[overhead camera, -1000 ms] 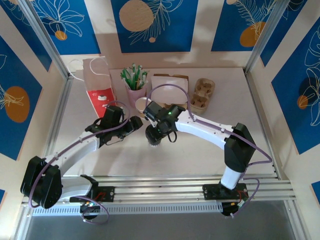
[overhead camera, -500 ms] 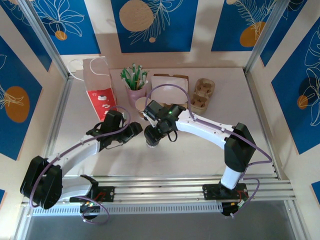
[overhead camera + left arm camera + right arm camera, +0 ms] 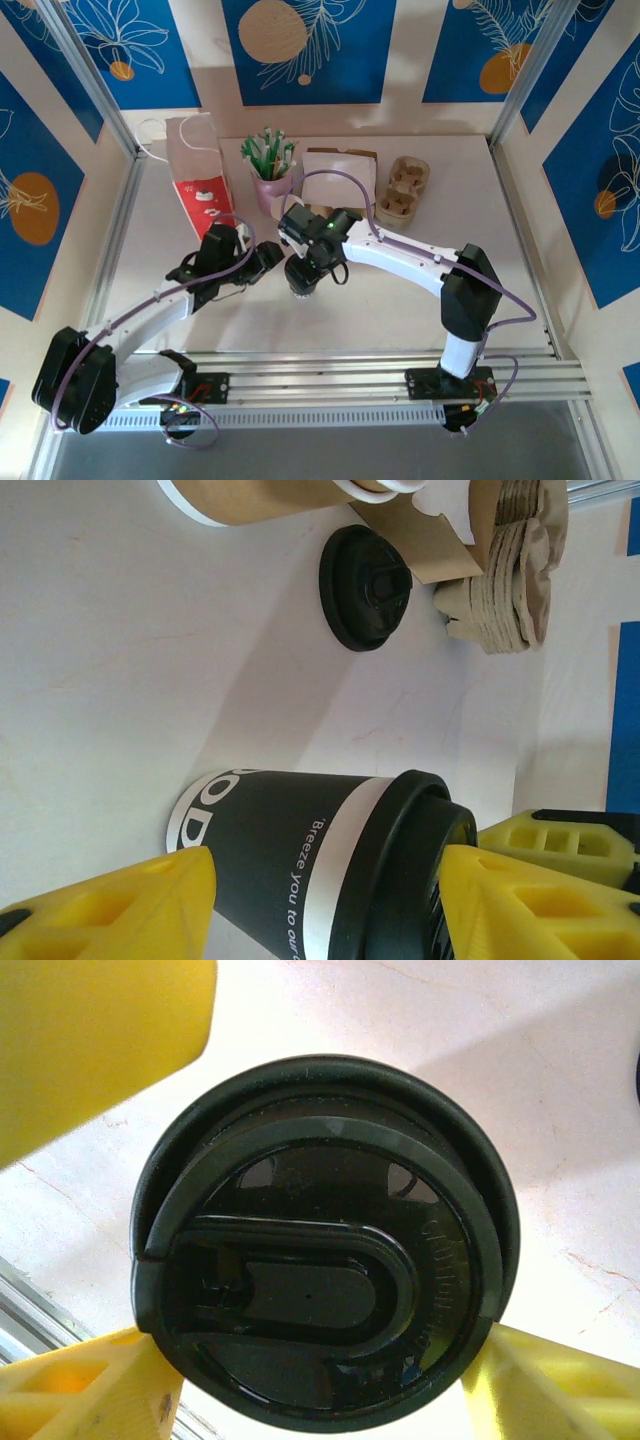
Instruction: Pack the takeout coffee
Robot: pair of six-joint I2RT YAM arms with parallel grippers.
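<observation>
The takeout coffee (image 3: 303, 281) in hand is a black paper cup with a white band and a black lid (image 3: 320, 1240), upright at the table's middle. My right gripper (image 3: 306, 262) comes down on it from above. Its yellow fingers (image 3: 90, 1390) press both sides of the lid rim, shut on it. My left gripper (image 3: 268, 256) is at the cup's left side, open. In the left wrist view the cup (image 3: 300, 870) lies just beyond my left gripper (image 3: 325, 910), whose fingers stand apart from the cup wall.
A tan cup (image 3: 260, 495) without a lid stands behind, with a loose black lid (image 3: 365, 587) beside it. The pulp cup carrier (image 3: 402, 188), kraft box (image 3: 340, 165), pink cup of sticks (image 3: 270, 180) and paper bag (image 3: 200, 175) line the back.
My right gripper has carried the black cup slightly left. The left gripper has hardly moved and its fingers have narrowed.
</observation>
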